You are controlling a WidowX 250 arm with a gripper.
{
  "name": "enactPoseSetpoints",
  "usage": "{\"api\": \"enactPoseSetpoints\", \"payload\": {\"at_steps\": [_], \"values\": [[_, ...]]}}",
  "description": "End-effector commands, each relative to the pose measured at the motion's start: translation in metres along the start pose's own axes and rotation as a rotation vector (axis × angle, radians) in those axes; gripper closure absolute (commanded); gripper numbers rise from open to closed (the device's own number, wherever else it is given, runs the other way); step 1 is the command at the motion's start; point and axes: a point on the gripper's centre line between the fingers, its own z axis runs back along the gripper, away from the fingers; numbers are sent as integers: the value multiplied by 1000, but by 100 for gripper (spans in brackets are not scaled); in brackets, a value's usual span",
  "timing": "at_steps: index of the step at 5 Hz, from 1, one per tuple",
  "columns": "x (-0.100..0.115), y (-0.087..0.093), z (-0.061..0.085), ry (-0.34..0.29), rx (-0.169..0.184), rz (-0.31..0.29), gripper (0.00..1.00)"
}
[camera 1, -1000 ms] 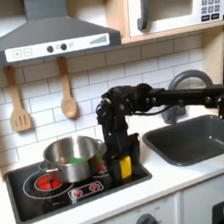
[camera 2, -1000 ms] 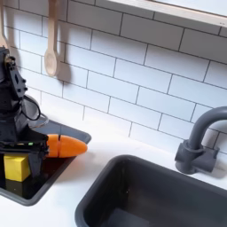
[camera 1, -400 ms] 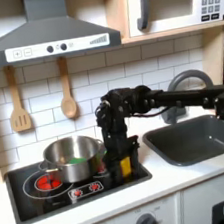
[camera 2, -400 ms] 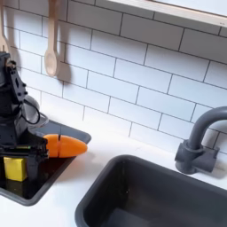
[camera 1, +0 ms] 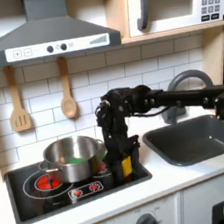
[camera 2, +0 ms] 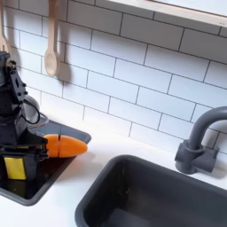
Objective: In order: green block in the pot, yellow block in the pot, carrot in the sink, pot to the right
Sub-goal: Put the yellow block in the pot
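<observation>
Inside the pot (camera 1: 74,156) lies the green block (camera 1: 82,161); the gripper (camera 2: 15,165) pinches the yellow block (camera 2: 15,168).

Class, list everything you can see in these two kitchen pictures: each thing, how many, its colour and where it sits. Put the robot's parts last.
pot: one, silver, on the stove between the two burners.
green block: one, green, inside the pot.
yellow block: one, yellow, on the stove between the gripper's fingers.
carrot: one, orange, on the stove's edge beside the gripper.
stove: one, black, on the counter.
sink: one, dark grey, with a faucet.
wooden utensils: two, tan, hanging on the tiled wall.
microwave: one, white, upper right.
range hood: one, grey.
gripper: one, black, down around the yellow block.
</observation>
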Motion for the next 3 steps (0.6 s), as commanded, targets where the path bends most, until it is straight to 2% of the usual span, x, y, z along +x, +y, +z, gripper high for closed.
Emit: {"api": "enactPoseSetpoints", "payload": {"at_steps": [1, 2, 3], "values": [[6, -1, 25, -34, -16, -13, 100], [7, -3, 29, -37, -29, -16, 100], [9, 5, 38, -51, -33, 13, 100]]}}
